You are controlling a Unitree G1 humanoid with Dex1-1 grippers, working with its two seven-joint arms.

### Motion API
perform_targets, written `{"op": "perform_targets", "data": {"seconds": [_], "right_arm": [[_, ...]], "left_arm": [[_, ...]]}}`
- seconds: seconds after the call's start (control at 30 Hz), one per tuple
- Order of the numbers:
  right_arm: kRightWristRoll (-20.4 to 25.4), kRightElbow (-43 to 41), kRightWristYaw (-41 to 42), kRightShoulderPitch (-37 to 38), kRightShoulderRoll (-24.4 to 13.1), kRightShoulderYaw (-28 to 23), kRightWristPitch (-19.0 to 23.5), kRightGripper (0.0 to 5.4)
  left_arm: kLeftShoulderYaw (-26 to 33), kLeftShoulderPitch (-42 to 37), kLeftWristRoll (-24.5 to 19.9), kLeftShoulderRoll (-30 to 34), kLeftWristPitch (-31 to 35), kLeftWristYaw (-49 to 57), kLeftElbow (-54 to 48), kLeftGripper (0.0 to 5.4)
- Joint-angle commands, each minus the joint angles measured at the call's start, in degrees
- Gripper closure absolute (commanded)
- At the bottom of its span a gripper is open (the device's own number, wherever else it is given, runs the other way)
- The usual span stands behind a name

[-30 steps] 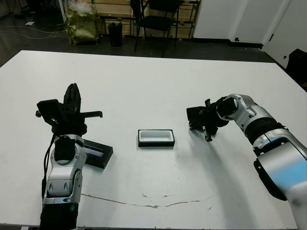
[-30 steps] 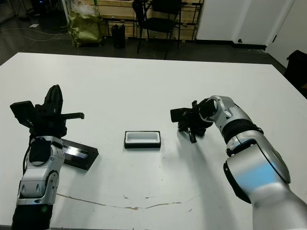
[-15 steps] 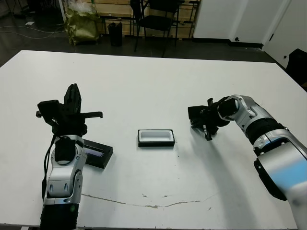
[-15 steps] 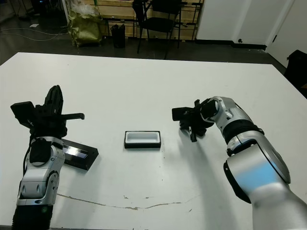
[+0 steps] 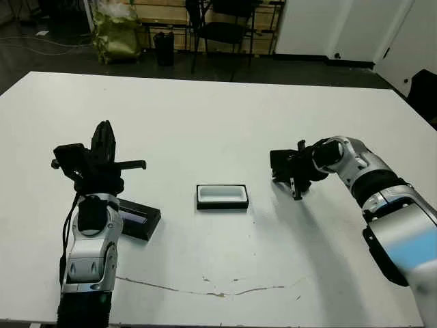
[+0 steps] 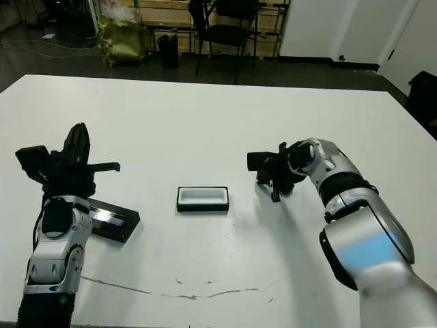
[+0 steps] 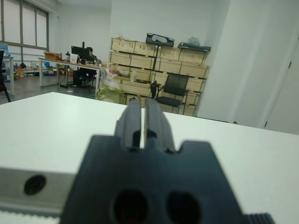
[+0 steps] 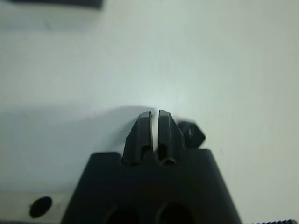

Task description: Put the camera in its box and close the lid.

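1. Box (image 5: 222, 197) is seen lying open near the middle of the table (image 5: 225, 123), its white lining facing up and nothing inside it.
2. The lid (image 5: 140, 220) is laid flat on the table well to the left of the box, apart from it, with its pale stripe upward. Part of it is hidden behind the left arm.
3. The camera cannot be made out with certainty in any view. Only a small black piece (image 8: 191, 134) is seen just beside the right fingers in the right wrist view, and what it is cannot be told.
4. The right gripper (image 5: 298, 193) is held to the right of the box, apart from it, and is pointed down at the table just above its own shadow. Its fingers (image 8: 142, 128) are drawn together, with only a thin slit left between them. Nothing is clamped there.
5. The left gripper (image 5: 104, 128) is raised above the table at the left, beyond the far end of the lid, and is pointed away from the robot. Its fingers (image 7: 133, 116) are pressed together with nothing between them.
6. A chair (image 5: 225, 27) and wooden crates (image 7: 140, 65) are seen beyond the far edge of the table.
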Motion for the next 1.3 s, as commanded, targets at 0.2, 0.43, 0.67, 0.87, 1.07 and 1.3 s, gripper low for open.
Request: {"op": "perform_targets", "data": {"seconds": [0.2,0.43,0.67,0.87,1.07,1.3], "right_arm": [[22.08,-24.11,8.51,6.18,-5.00,-18.28,14.38,5.40],[29.64,-46.36,-9.32,22.56,-4.36,-29.12,13.27,5.40],[28.55,-47.69,-18.82,30.77,-4.37,-30.77,9.47,5.40],[32.27,-59.02,-24.14,38.52,-2.44,-31.00,16.76,5.40],[31.72,-68.06,-28.81,43.36,-3.58,-30.77,24.26,5.40],[26.31,-66.62,-28.04,44.26,-7.48,-27.58,24.76,5.40]], "left_arm": [[0.15,0.51,0.30,-0.10,-0.34,-0.26,1.50,5.39],[0.29,0.22,-0.09,-0.12,-0.36,-0.50,1.91,5.39],[0.03,-0.08,-0.07,-0.08,-0.53,-0.78,2.04,5.39],[-0.03,-0.31,-0.13,-0.04,-0.42,-0.93,2.12,5.39],[0.14,-0.21,-0.43,-0.05,0.14,-0.94,1.92,5.39],[0.01,-0.14,0.04,-0.16,-0.15,-0.54,1.98,5.39]]}}
